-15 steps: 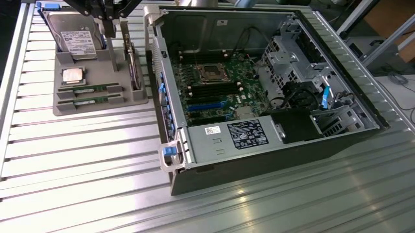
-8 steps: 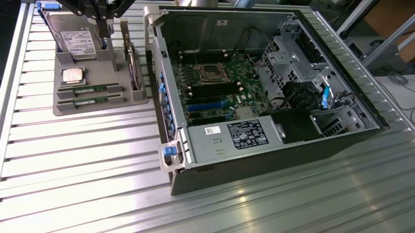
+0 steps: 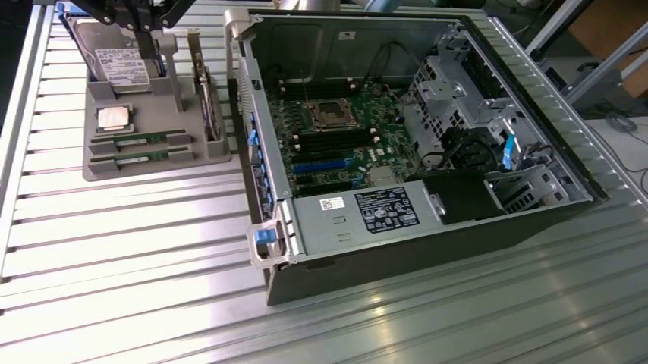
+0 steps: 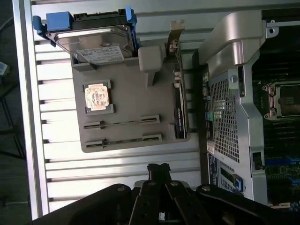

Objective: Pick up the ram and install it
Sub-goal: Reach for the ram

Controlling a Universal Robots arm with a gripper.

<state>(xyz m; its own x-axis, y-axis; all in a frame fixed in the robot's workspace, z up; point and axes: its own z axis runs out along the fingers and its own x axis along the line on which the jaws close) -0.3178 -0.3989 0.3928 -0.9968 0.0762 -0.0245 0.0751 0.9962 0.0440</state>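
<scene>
Two green ram sticks lie in slots at the front of a grey holder tray (image 3: 96, 168): one ram stick (image 3: 139, 139) (image 4: 123, 123) and a second (image 3: 142, 156) (image 4: 123, 139) beside it. My gripper (image 3: 153, 53) (image 4: 158, 168) hangs above the tray, over its hard-drive end in the exterior view. Its fingers are shut together with nothing between them. It is apart from both sticks. The open computer case (image 3: 405, 144) lies at the exterior view's right, its motherboard with black memory slots (image 3: 324, 141) exposed.
The tray also carries a silver hard drive (image 3: 117, 57) (image 4: 93, 42) in a blue bracket, a square processor chip (image 3: 114, 117) (image 4: 97, 97) and an upright expansion card (image 3: 209, 106) (image 4: 179, 112). The case's raised wall (image 4: 229, 93) stands between the tray and the motherboard. Ribbed metal table all around.
</scene>
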